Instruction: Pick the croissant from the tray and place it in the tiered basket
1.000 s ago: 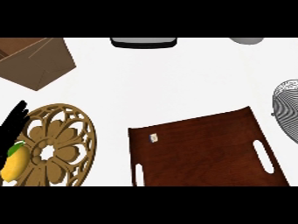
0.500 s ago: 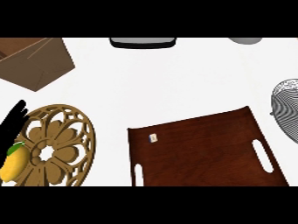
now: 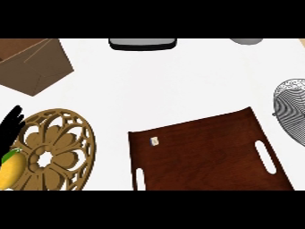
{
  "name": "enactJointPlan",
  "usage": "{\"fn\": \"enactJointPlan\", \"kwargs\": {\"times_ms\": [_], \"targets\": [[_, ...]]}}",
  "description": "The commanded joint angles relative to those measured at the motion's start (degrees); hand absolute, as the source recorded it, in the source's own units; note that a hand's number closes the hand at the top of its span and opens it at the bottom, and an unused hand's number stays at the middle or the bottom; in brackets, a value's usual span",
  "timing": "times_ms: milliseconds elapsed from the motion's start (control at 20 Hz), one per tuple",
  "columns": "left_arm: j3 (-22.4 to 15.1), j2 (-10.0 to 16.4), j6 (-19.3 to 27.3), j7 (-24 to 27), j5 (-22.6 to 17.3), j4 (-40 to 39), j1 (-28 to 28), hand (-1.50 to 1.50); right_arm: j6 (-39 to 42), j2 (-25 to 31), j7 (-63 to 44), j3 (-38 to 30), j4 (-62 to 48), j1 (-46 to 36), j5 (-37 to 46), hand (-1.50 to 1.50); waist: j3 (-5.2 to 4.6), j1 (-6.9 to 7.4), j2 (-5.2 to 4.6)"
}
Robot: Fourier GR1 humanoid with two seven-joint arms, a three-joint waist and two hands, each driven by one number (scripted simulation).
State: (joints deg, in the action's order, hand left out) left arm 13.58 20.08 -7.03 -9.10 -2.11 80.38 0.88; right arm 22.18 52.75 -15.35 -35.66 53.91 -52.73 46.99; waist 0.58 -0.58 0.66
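The dark brown wooden tray [image 3: 207, 152] with slot handles lies at the lower middle of the head view. Only a small pale tag [image 3: 154, 141] shows on it, and I see no croissant anywhere. The black wire tiered basket [image 3: 303, 112] stands at the right edge, partly cut off. My left hand [image 3: 2, 138] shows at the left edge, open with fingers pointing up, beside a round golden openwork trivet [image 3: 52, 154]. My right hand shows in no view.
A yellow-orange mango-like fruit [image 3: 9, 167] sits at the trivet's left rim, right by my left hand. A brown cardboard box [image 3: 26, 62] stands at the back left. A dark appliance edge [image 3: 143, 43] and a grey object [image 3: 247, 41] lie along the back.
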Motion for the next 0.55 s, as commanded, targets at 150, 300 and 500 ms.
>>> {"fn": "enactJointPlan", "kwargs": {"times_ms": [150,300,500], "targets": [[-0.59,-2.01,-0.42,-1.19,-0.56,0.22,2.76,0.0,7.87,7.35,-1.5,-17.84,-4.04,0.1,-13.79,-1.5,-0.49,-1.59,0.06],[-0.27,-2.3,-0.6,0.63,-0.09,1.3,5.77,0.0,10.5,9.53,2.9,-25.65,-5.28,6.74,-18.59,-1.5,-0.42,-1.94,0.04],[0.08,-3.29,-1.38,1.82,-0.62,0.94,7.55,0.0,17.75,10.09,6.13,-32.91,-5.32,15.91,-23.35,-1.5,-0.51,-1.92,-0.01]]}}
